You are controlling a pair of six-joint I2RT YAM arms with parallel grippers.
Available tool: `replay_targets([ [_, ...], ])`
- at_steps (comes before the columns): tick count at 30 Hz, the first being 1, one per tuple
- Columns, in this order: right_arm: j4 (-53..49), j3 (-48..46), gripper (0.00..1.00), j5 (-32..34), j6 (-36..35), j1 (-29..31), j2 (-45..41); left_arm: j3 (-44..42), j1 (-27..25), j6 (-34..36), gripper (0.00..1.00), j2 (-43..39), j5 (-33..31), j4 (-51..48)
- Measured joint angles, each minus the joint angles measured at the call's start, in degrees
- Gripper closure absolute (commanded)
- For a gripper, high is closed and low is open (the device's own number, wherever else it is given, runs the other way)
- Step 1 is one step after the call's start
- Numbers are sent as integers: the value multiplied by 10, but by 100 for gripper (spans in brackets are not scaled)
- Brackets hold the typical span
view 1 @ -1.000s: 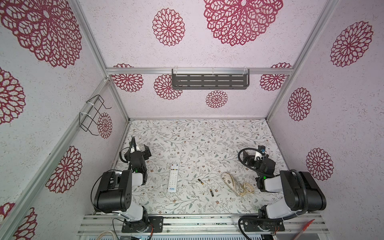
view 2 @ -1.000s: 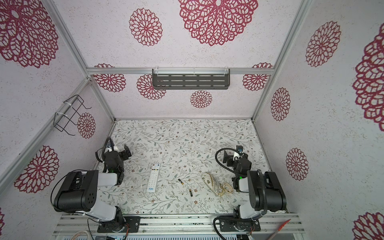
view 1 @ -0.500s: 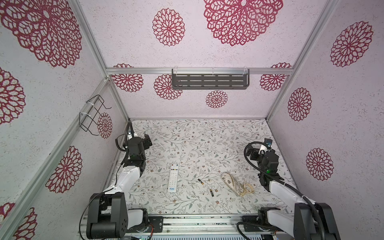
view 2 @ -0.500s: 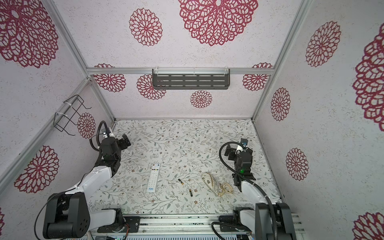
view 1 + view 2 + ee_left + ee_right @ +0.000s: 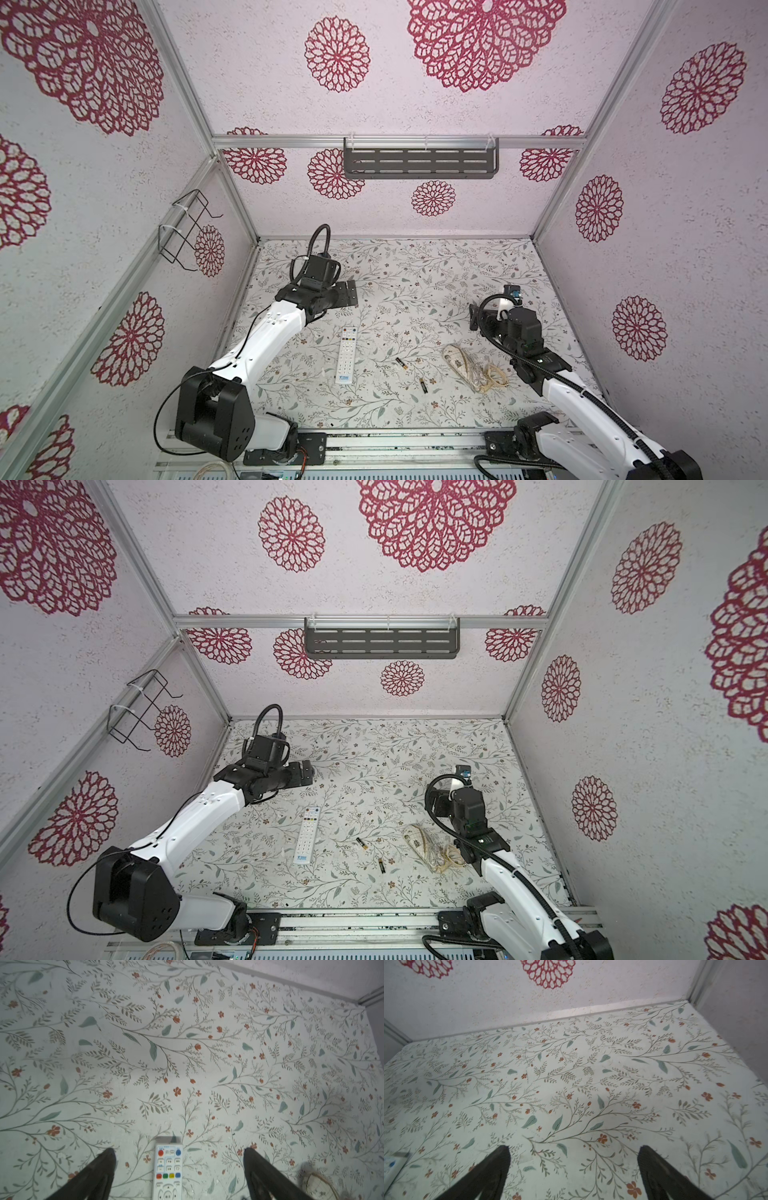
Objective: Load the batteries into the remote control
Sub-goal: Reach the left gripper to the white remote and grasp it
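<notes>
The table [image 5: 415, 266] is covered with a pale sheet printed with leafy sprigs and small red flowers, and walls close it in at the back and both sides. In both top views four things lie on its front half. A white remote control [image 5: 346, 354] lies button side up, running roughly front to back with its blue logo end toward the front edge. To the right of it lies a battery [image 5: 401, 364], and a second battery [image 5: 423, 386] lies apart from it, nearer the front. Further right rests a beige cloth pouch [image 5: 462, 365], its pale cords [image 5: 493, 377] looped loosely beside it.
</notes>
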Motion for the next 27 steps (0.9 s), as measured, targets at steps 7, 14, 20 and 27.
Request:
replay_targets([
  [7, -53, 24, 1, 1, 9, 111, 43, -23, -18, -19, 2, 12, -4, -69],
  [14, -57, 65, 1, 2, 9, 192, 95, -57, -55, -45, 3, 44, -7, -92],
  [20, -44, 65, 1, 1, 17, 231, 140, -57, -80, -55, 4, 81, -28, -89],
  [27, -41, 63, 1, 1, 26, 249, 146, -57, -87, -58, 8, 130, -42, -77],
])
